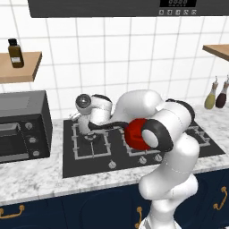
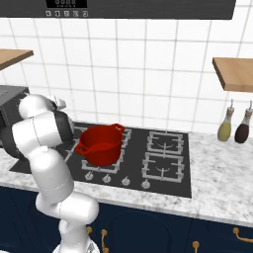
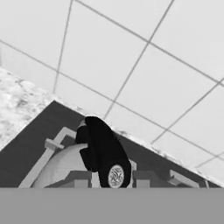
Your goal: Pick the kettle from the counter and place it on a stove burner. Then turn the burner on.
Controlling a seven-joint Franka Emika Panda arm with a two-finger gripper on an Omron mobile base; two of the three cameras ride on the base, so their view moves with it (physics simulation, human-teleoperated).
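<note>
A white-tiled wall backs the speckled marble counter (image 1: 31, 179) and black glass cooktop (image 2: 188, 190). The two-finger gripper (image 1: 91, 134) is closed on the thin black handle of one squat silvery kettle (image 3: 65, 168), low over the large square grate burner (image 1: 78, 150). One red two-handled pot (image 2: 100, 144) and three bottles (image 2: 233, 126) show; the fingertips are hidden.

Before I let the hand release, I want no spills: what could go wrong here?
The kettle sits over the stove burner grate, but its seating isn't visible; released unevenly, it might tip. The hand is at the black handle, so withdrawing could snag it. The red pot stands on the neighbouring grate, near the arm's path.
</note>
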